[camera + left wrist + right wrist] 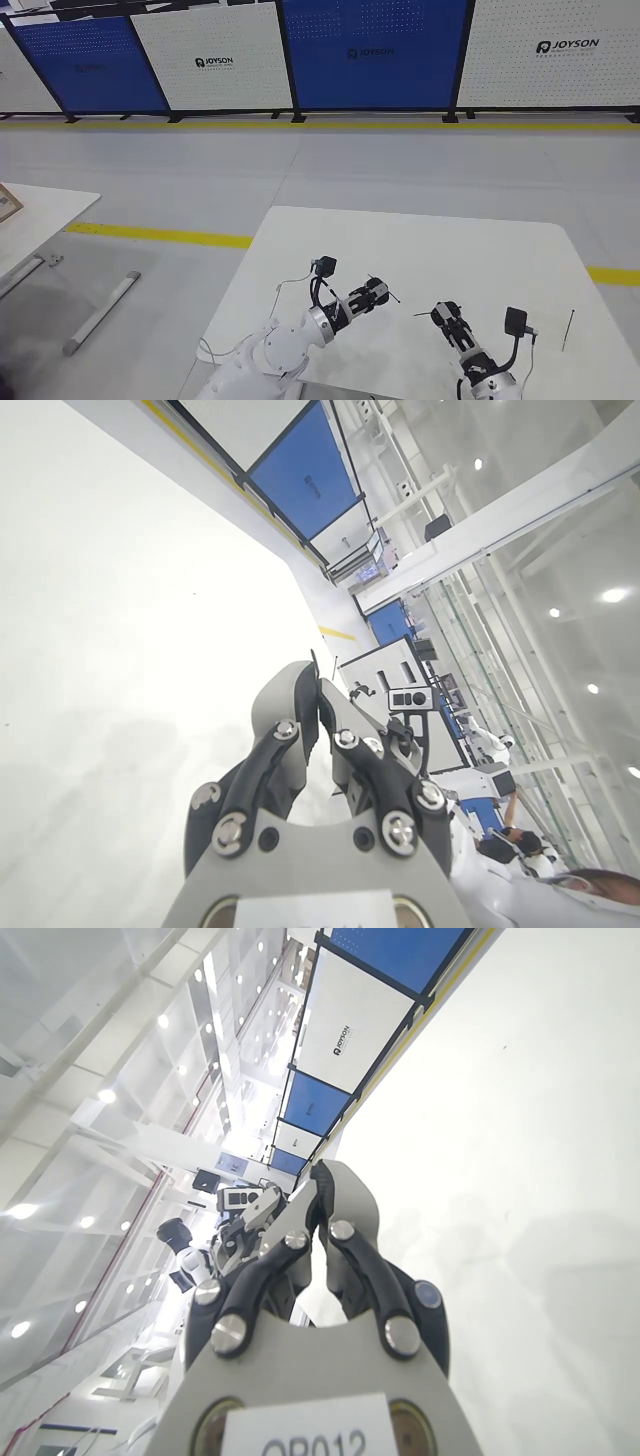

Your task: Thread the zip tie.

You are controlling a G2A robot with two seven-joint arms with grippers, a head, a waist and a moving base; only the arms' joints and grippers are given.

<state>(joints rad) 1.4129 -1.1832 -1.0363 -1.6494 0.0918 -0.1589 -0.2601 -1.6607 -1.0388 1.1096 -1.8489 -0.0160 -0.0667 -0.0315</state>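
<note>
Zip tie (314,660) pinched between closed left fingers (280,705), tip poking beyond

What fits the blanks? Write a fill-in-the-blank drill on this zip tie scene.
1. The left gripper has its fingers ___ on a thin black plastic zip tie.
2. A second black zip tie lies loose on the ___ rectangular table.
3. Of the two grippers, the ___ one is nearer that loose tie.
Missing: shut; white; right.

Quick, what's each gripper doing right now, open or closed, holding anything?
Left gripper: closed on a thin black plastic zip tie.
Right gripper: closed, apparently pinching a thin black strip.
</note>
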